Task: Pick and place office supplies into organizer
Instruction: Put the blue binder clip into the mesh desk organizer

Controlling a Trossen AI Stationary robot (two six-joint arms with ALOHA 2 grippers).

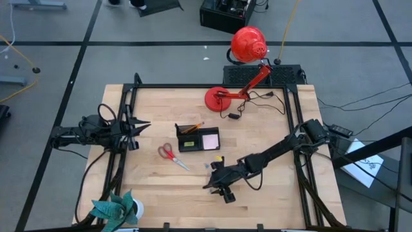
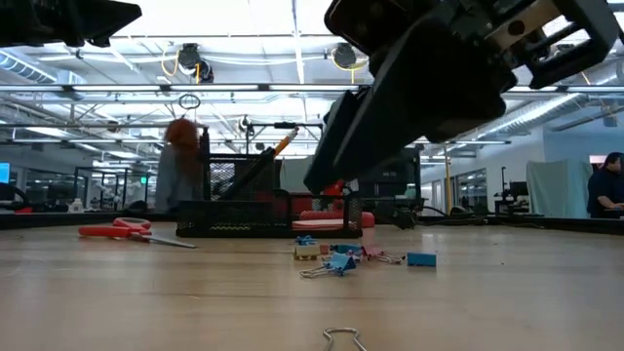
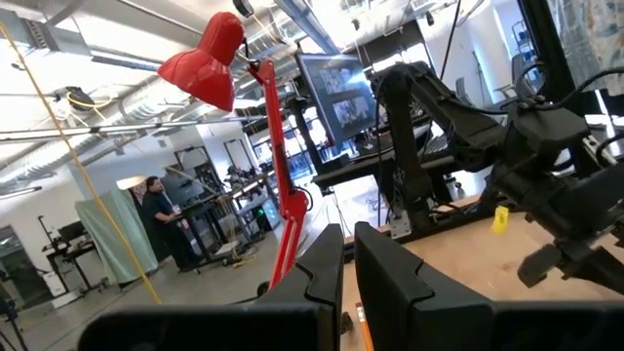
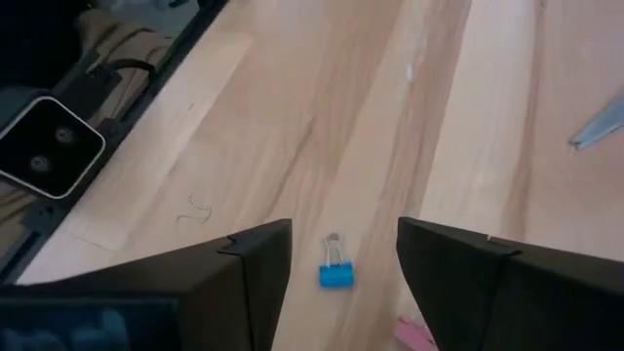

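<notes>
Right now the right gripper hangs low over the front middle of the wooden table, its arm stretched in from the right side. Its two dark fingers stand partly open with nothing between them, and through the gap the wrist view shows a small blue binder clip lying on the wood, its wire handles pointing away from the camera. From table height I can see a little heap of clips in blue, yellow and pink, with one more blue one just beside it and a loose wire handle closer to the front edge.

The black organizer sits near the middle of the table. An orange pencil and some dark pens lean in its back-left compartment, and a pale pink notepad lies flat in its right side. The red-handled scissors lie on the bare wood just left and in front of it, blades pointing toward the front edge. A tiny yellow bit rests between the organizer and the right gripper.

The left gripper waits over by the table's left side, raised, its fingers pressed nearly together on nothing. A red desk lamp stands at the back and a teal plant sits at the front-left corner.
</notes>
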